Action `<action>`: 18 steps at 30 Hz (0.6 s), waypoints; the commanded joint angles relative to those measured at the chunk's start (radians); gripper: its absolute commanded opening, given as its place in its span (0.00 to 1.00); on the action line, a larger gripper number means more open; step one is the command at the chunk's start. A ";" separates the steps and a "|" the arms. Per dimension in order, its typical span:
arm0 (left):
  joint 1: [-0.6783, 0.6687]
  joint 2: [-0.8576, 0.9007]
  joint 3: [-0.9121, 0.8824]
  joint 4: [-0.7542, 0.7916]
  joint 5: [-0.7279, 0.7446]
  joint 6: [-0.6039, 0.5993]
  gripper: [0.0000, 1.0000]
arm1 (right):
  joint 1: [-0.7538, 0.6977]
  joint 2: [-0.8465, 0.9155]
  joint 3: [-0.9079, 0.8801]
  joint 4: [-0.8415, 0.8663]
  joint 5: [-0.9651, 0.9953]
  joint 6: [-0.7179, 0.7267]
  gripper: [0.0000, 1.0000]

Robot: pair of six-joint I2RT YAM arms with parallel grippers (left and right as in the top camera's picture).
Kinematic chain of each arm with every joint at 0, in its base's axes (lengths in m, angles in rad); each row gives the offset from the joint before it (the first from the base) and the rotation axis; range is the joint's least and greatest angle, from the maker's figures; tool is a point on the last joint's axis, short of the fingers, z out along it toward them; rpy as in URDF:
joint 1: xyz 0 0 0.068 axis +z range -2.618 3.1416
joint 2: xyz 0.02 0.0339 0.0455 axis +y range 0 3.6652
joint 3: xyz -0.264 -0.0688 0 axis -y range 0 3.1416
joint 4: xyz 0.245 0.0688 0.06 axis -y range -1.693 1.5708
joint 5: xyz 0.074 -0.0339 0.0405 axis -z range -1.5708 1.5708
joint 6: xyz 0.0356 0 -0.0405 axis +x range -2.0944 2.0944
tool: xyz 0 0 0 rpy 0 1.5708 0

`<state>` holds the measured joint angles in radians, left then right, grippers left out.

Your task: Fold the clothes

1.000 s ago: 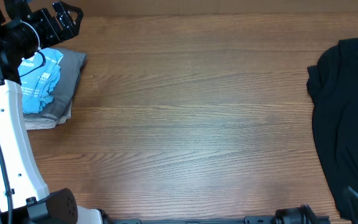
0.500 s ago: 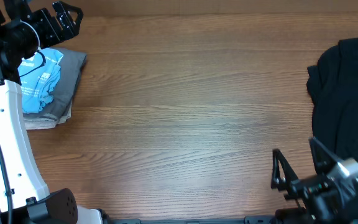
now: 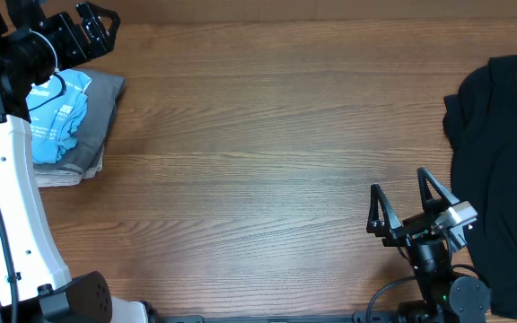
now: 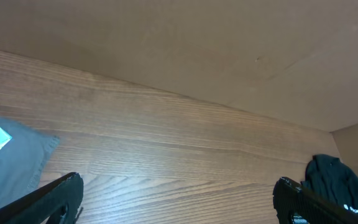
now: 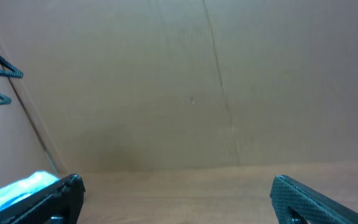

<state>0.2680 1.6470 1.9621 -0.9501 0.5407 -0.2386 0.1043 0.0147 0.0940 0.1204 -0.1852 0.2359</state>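
Observation:
The light blue T-shirt (image 3: 61, 115) with printed lettering lies bunched on a folded grey garment (image 3: 104, 112) at the table's far left. My left gripper (image 3: 97, 25) hovers open just behind that pile, nothing between its fingers. In the left wrist view the gripper (image 4: 179, 194) is wide open over bare wood, with the grey garment (image 4: 20, 158) at lower left. A black garment (image 3: 501, 152) is spread at the right edge. My right gripper (image 3: 399, 185) stands open near the front right, just left of the black garment. It is empty in the right wrist view (image 5: 179, 190).
The wooden table (image 3: 276, 135) spans the view, with a cardboard wall (image 4: 216, 43) behind it. The left arm's white base (image 3: 12, 206) stands at the front left. Beige cloth (image 3: 61, 177) peeks out under the grey garment.
The right arm has come into view from the bottom right and moved left over the table's front, gripper open. The left arm and the clothes have not moved.

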 commanded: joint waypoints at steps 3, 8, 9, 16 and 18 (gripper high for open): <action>-0.002 0.009 -0.002 0.005 -0.002 -0.011 1.00 | -0.005 -0.011 -0.062 0.063 0.038 0.003 1.00; -0.002 0.009 -0.002 0.005 -0.002 -0.011 1.00 | -0.006 -0.011 -0.086 0.058 0.071 0.003 1.00; -0.002 0.009 -0.002 0.005 -0.002 -0.011 1.00 | -0.006 -0.011 -0.086 0.053 0.079 0.003 1.00; -0.002 0.009 -0.002 0.005 -0.002 -0.011 1.00 | -0.017 -0.011 -0.086 -0.020 0.141 0.004 1.00; -0.002 0.009 -0.002 0.005 -0.002 -0.011 1.00 | -0.019 -0.011 -0.086 -0.064 0.142 0.004 1.00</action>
<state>0.2680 1.6482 1.9621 -0.9501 0.5407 -0.2386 0.0933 0.0147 0.0185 0.0845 -0.0750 0.2352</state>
